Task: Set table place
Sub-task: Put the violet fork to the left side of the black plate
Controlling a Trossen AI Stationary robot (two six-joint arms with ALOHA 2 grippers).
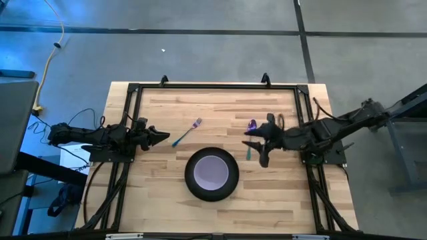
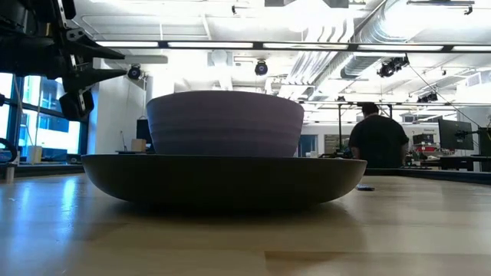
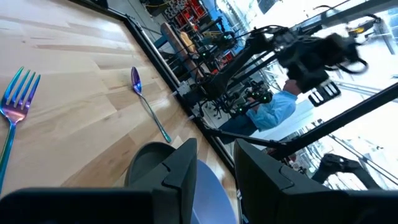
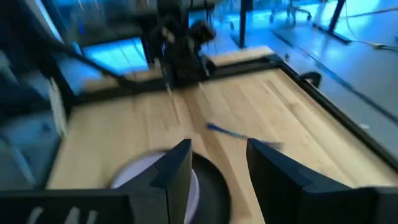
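You are looking at a bench (image 1: pixel 267 207) with the place setting half laid. The black plate (image 1: pixel 212 175) is sitting near the middle of the bench, a little toward the front, and the lavender bowl (image 1: pixel 212 172) is resting inside it; the bowl is holding nothing visible.

The spoon (image 1: pixel 251 137) is lying right of the plate, toward the right edge, purple bowl end pointing to the back edge and teal handle running to the front. The right gripper (image 1: pixel 261 145) is hovering just beside and above it, jaws spread with nothing between them. Judgement: the spoon is the nearer piece for this arm, and its long axis is lying roughly crosswise to the arm's reach, so a pinch across the handle is looking feasible.

The fork (image 1: pixel 187 133) is lying left of and behind the plate, tines toward the back edge, handle slanting toward the front left. The left gripper (image 1: pixel 160 137) is waiting near the left edge, just beside the fork's handle end, jaws also spread and empty. Judgement: the fork is falling to the left arm.

Neither utensil is yet sitting squarely alongside the plate; the fork is lying at a slant
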